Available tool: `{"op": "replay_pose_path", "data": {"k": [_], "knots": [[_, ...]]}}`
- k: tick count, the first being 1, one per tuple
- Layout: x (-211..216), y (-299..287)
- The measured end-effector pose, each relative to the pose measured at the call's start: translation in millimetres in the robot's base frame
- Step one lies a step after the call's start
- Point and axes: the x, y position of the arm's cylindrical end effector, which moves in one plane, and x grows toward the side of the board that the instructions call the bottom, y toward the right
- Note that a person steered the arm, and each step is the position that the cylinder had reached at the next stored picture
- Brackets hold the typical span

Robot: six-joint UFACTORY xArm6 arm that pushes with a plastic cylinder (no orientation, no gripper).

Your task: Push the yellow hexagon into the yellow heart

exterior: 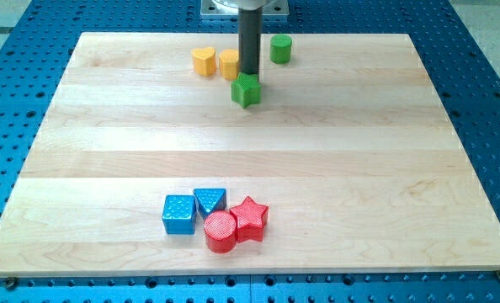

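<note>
The yellow hexagon (228, 64) sits near the view's top, just right of the yellow heart (203, 61), with a thin gap or light contact between them. My tip (249, 75) comes down from the view's top, right beside the hexagon's right side. It is just behind a green star (246, 90), which hides its very end.
A green cylinder (280, 49) stands to the right of the rod near the top edge. Near the view's bottom, a blue cube (178, 214), a blue triangle (210, 201), a red cylinder (220, 231) and a red star (250, 218) are clustered on the wooden board (359, 151).
</note>
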Motion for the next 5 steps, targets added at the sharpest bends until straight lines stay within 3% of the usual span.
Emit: {"op": "replay_pose_path", "data": {"k": [1, 2, 5], "knots": [[-10.2, -19.0], [-12.5, 22.8], [-57.1, -6.4]]}}
